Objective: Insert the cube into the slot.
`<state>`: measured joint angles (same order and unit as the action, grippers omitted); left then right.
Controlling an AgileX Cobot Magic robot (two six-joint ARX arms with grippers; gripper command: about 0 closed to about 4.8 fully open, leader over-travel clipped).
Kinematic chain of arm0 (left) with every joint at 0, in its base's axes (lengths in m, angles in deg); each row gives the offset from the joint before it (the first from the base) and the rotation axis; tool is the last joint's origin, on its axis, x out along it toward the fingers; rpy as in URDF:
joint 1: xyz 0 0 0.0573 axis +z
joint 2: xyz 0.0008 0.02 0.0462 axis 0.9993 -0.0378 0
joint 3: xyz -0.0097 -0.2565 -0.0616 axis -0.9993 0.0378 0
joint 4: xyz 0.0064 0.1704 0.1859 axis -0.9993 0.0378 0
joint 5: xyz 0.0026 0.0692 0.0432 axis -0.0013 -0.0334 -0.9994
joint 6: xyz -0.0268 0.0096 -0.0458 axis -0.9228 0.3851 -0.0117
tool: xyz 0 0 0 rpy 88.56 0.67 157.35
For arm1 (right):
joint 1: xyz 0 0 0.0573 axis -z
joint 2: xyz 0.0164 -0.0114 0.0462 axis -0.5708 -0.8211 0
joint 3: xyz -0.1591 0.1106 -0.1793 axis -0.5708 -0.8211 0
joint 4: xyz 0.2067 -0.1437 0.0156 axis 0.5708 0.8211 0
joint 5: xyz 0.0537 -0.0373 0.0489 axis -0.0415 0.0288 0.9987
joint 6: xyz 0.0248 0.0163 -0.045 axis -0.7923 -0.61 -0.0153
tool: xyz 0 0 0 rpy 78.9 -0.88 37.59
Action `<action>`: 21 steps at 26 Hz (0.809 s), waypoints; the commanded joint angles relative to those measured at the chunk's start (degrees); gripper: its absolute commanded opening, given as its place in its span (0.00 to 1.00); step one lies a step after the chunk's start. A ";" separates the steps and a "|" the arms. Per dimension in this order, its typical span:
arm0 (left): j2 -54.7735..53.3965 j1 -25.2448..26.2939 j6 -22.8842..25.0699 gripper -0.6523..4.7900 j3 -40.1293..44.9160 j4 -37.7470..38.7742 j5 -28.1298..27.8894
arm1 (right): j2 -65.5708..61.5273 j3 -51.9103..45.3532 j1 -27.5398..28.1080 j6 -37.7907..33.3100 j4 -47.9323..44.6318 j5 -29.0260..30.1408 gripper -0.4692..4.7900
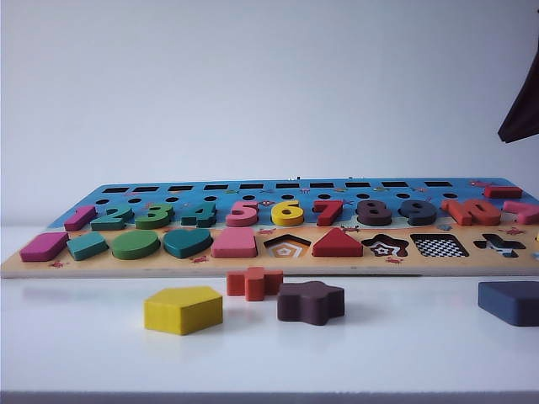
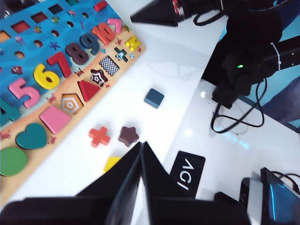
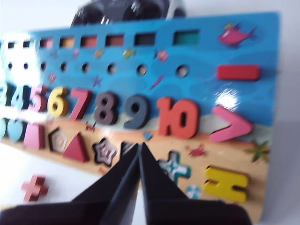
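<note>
The cube is a flat navy block lying on the white table in front of the board's right end; the left wrist view shows the cube alone on bare table. The slot is the checkerboard square recess in the board's front row, between the star and cross recesses. My left gripper is shut and empty, high above the loose blocks and well short of the cube. My right gripper is shut and empty, hanging over the board, its tip partly hiding the slot. The cube is out of the right wrist view.
The colourful shape board spans the table's width. A yellow pentagon, a red cross and a brown star lie loose in front of it. A dark part of the right arm shows at the upper right edge. Cables and equipment stand beside the table.
</note>
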<state>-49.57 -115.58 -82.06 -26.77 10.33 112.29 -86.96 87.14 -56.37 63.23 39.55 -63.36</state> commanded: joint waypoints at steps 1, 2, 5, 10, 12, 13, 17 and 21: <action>-0.22 1.70 0.39 0.14 -0.15 -1.77 0.28 | -2.71 2.60 -3.39 0.09 6.03 0.24 0.09; -0.31 2.27 0.39 0.14 -0.13 -1.73 0.31 | -3.65 3.37 -4.59 0.09 7.58 0.20 0.09; -0.81 3.15 0.42 0.14 -0.11 -1.42 0.33 | -5.77 5.35 -7.23 0.09 12.57 0.20 0.09; -1.18 5.05 0.44 0.14 0.66 -1.01 0.50 | -8.39 7.23 -9.73 2.12 20.02 0.00 0.48; -1.18 5.49 0.46 0.14 1.09 -1.07 0.50 | -8.46 7.23 -9.94 3.61 21.16 -0.11 0.61; -1.18 5.70 0.42 0.14 1.25 -1.07 0.55 | -8.50 7.21 -9.94 4.24 21.62 -0.15 0.66; -1.18 7.19 0.44 0.14 1.31 -1.09 0.63 | -8.98 7.21 -9.94 4.57 23.08 0.20 0.80; -1.20 8.11 0.48 0.14 1.31 -1.11 0.72 | -9.97 7.37 -10.32 3.10 24.94 1.86 0.81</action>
<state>-50.66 -107.47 -82.04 -25.30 9.98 112.46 -96.79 93.94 -66.27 67.47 63.61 -62.03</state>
